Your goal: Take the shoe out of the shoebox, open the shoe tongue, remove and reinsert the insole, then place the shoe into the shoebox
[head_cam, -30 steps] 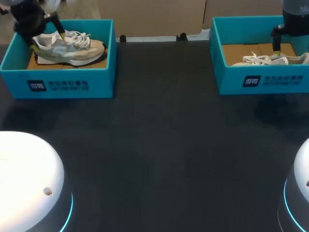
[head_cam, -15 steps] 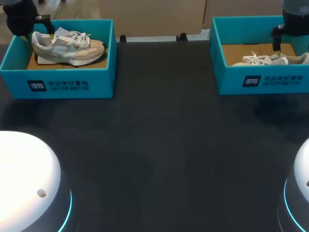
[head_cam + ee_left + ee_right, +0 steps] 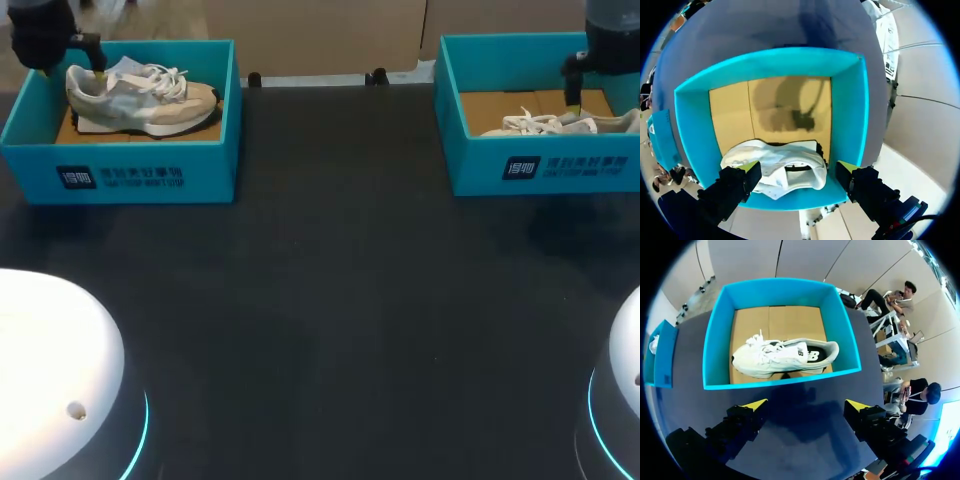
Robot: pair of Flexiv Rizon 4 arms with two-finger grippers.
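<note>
A beige and grey shoe with white laces lies in the blue shoebox at the far left. My left gripper hangs open over the shoe's heel, its yellow tips either side of it and not touching. In the head view the left gripper sits at that box's far left corner. A white shoe lies in a second blue box at the far right. My right gripper is open, high above that box's near wall, holding nothing.
The dark table stretches between the two boxes. White round robot bases sit at the near left corner and near right corner. Both boxes have brown cardboard floors.
My left gripper has drawn back from around the shoe's heel toward the box's far left corner. The shoe stays in the box. The right arm has not moved.
</note>
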